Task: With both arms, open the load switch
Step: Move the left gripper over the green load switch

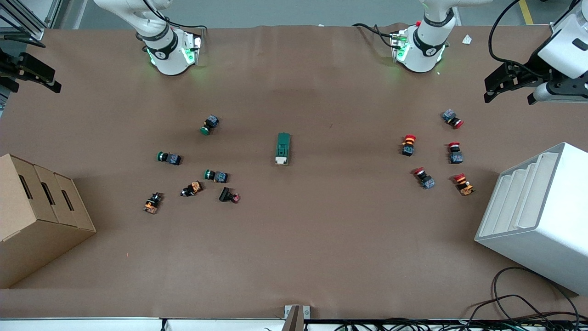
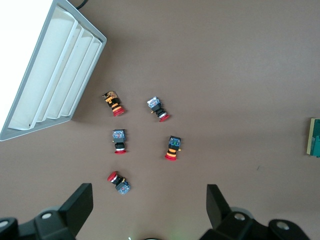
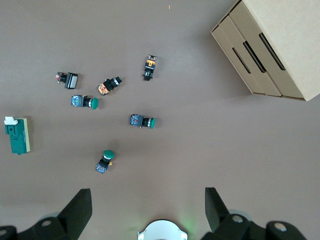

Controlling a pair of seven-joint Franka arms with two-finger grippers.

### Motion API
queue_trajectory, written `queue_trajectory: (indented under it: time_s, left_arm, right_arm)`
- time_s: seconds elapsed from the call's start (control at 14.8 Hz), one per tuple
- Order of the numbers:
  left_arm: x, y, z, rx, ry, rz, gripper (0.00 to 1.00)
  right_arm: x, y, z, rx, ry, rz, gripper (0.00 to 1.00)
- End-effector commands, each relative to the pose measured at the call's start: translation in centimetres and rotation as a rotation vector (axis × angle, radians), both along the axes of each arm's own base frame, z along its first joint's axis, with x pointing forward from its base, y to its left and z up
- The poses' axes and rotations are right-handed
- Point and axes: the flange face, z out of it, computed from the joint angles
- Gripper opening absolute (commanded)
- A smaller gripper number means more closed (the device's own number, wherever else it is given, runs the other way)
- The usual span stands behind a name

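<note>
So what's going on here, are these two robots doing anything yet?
Not yet. The load switch lies untouched mid-table, between a cluster of green push buttons and a cluster of red ones. The left gripper hangs open near the white tray; the right gripper hangs open above the cardboard box. Neither holds anything.

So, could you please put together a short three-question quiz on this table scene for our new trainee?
1. True or false: the load switch lies between the green and the red push-button groups.
2. How many red-capped push buttons lie toward the left arm's end?
3. Which gripper holds something: A left gripper, B right gripper, C neither?

Key: 1 true. 2 five. 3 C; both are open and raised, waiting.
</note>
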Motion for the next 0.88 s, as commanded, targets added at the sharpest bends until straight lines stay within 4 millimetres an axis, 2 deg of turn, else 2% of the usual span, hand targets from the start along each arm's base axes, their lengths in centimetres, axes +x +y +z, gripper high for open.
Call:
queue_trajectory:
  time_s: [0.0, 0.2, 0.34, 0.47, 0.54, 0.74, 0.81]
  left_arm:
    - [0.1, -0.4, 0.5, 0.018, 0.003, -0.012, 1.00]
    - [0.7, -1.5, -0.7, 0.018, 0.024, -0.030, 1.00]
    - [1.5, -4.8, -2.2, 0.045, 0.037, -0.092, 1.00]
    - [1.9, -10.9, -3.3, 0.144, 0.008, -0.158, 1.00]
    - [1.9, -13.3, -4.6, 0.148, 0.001, -0.132, 1.00]
    - [0.3, -22.3, -9.1, 0.136, 0.023, -0.085, 1.00]
    - [-0.3, -25.2, -11.3, 0.129, 0.021, -0.058, 1.00]
  right_arm:
    - [-1.0, -0.2, 0.0, -0.001, -0.002, 0.014, 1.00]
    - [-1.0, -0.2, 0.0, -0.001, -0.002, 0.010, 1.00]
    - [-1.0, -0.2, 0.0, -0.001, 0.003, 0.004, 1.00]
    - [-1.0, -0.2, -0.1, -0.001, 0.005, -0.001, 1.00]
    - [-1.0, -0.1, -0.1, 0.002, 0.004, 0.000, 1.00]
    - [-1.0, 0.1, 0.0, 0.010, 0.003, -0.004, 1.00]
    - [-1.0, 0.2, -0.1, 0.011, 0.004, -0.017, 1.00]
